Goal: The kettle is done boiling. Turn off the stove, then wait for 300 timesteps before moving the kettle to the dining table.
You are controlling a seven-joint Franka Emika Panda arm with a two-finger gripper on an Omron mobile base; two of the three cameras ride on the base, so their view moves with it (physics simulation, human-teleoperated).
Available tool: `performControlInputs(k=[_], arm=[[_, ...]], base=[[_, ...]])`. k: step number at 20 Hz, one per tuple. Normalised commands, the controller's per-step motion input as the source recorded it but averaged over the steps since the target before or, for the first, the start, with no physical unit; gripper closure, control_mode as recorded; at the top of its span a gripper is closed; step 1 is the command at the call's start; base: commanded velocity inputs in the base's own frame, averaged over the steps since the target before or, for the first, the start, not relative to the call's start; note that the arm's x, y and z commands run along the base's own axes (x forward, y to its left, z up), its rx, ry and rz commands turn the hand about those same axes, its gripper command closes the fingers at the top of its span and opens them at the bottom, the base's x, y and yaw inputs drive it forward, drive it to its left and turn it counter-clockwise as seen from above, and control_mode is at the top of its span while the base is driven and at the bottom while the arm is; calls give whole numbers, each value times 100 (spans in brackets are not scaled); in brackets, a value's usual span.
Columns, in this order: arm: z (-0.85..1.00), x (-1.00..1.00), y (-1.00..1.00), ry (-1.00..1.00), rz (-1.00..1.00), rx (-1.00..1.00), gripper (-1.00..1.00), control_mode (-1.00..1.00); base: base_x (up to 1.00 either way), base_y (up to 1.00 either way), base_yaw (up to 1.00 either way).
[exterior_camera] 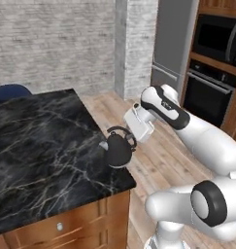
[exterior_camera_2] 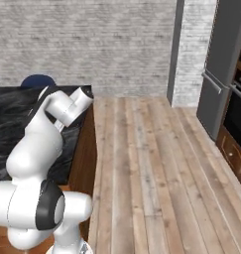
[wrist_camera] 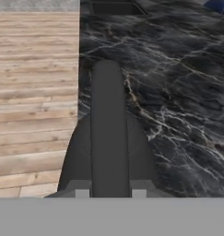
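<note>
Kettle at the corner of the island, tool clamped on its handle

The small dark grey-black dome-shaped kettle (exterior_camera: 119,150) sits at, or just above, the near corner of the black white-veined marble tabletop (exterior_camera: 37,146) of the wooden-based dining table; contact cannot be told. The arm's tool (wrist_camera: 108,192) is narrowed onto the kettle's thick arched handle (wrist_camera: 108,133), seen running between the fingertips in the hand view. The risk, as I judge it, is the edge: released here, or nudged as the tool pulls away, the kettle could tip off onto the pale wooden plank floor (exterior_camera: 163,155).
</note>
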Motion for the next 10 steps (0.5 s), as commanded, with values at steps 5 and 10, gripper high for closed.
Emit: performControlInputs(k=[5,10], arm=[[0,0,0,0,0,0,100,100],[0,0,0,0,0,0,100,100]], base=[[62,-35,8],[58,-28,9]])
